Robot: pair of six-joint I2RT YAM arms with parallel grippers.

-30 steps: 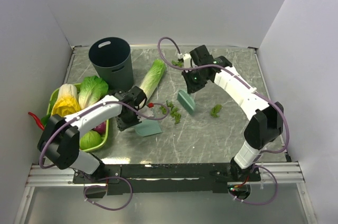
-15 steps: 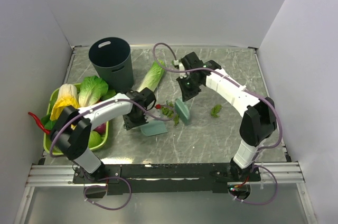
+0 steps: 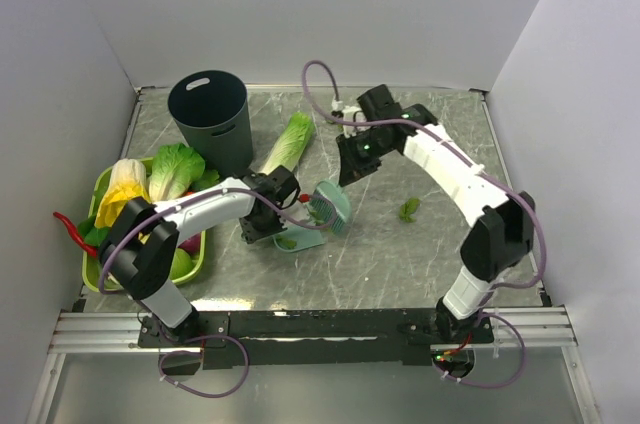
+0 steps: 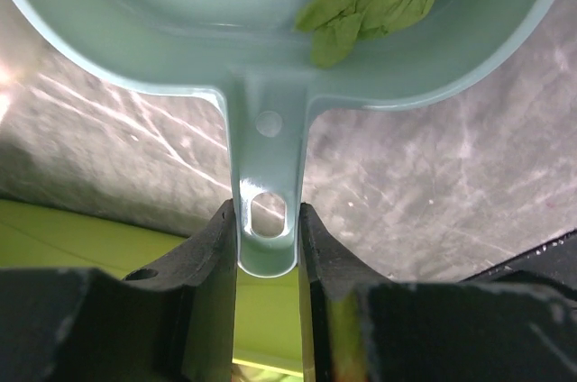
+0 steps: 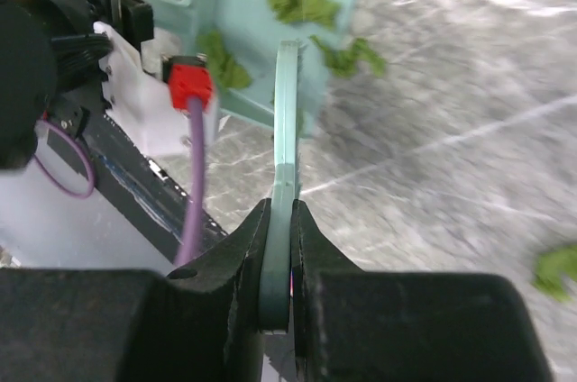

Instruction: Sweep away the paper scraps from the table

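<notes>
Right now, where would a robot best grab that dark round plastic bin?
Likely the far rim of the dark round plastic bin, at its slot-shaped handle cutout, coming down from above: it stands upright and open-topped, and its body looks too wide to pinch.

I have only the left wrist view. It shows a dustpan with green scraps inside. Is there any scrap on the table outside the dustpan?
Observer: Yes. In the top view one scrap lies alone on the table, to the right of the dustpan.
Operator: Where is the brush?
Observer: The brush is at the right edge of the dustpan, between it and the lone scrap.
Operator: Is the brush held?
Observer: Yes. The right wrist view shows the right fingers closed on its handle.
</notes>
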